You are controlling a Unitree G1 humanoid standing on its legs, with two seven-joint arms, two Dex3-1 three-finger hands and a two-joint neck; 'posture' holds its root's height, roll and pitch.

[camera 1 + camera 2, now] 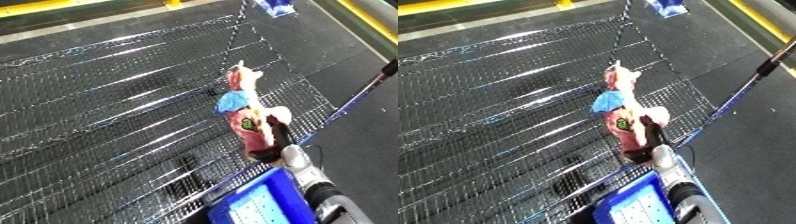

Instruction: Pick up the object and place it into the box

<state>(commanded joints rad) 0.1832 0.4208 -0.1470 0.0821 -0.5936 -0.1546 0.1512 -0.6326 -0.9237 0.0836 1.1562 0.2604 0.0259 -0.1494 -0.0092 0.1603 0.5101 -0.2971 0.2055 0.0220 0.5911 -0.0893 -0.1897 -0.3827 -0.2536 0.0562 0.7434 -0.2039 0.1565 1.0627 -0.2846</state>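
Note:
A pink plush toy [242, 102] with a blue cape and a green badge is held upright over a wire mesh surface [107, 100]. My right hand [278, 136] comes in from the lower right, its black fingers curled round the toy's lower part, with the white forearm [304, 169] behind it. The blue bin [263, 204] sits at the bottom right, just left of the forearm and just nearer to me than the toy. My left hand shows in neither view.
The mesh has a blue frame edge [355, 100] running up to the right, with dark floor beyond it. A blue and white object [274, 6] lies at the top. Yellow floor lines [373, 20] run along the top right.

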